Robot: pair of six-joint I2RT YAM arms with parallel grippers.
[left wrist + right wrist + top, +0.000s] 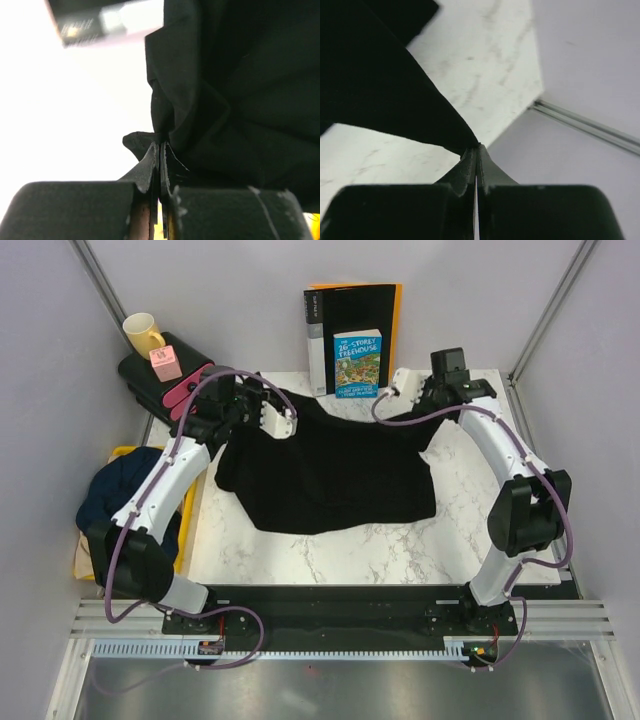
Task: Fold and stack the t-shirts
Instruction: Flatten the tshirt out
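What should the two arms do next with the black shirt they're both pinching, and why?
Probably lift both grippers slightly and draw them apart. The left gripper and right gripper are each shut on an edge of the black t-shirt, which hangs from them; tension should flatten it for folding.

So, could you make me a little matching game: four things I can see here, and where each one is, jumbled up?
Things:
1. black t-shirt
2. navy t-shirt
3. yellow mug
4. storybook

Places:
A. standing against the binder
B. heaped in the yellow tray
C. pinched by the left hand and the right hand
D. on the black box

Pairs: 1-C, 2-B, 3-D, 4-A
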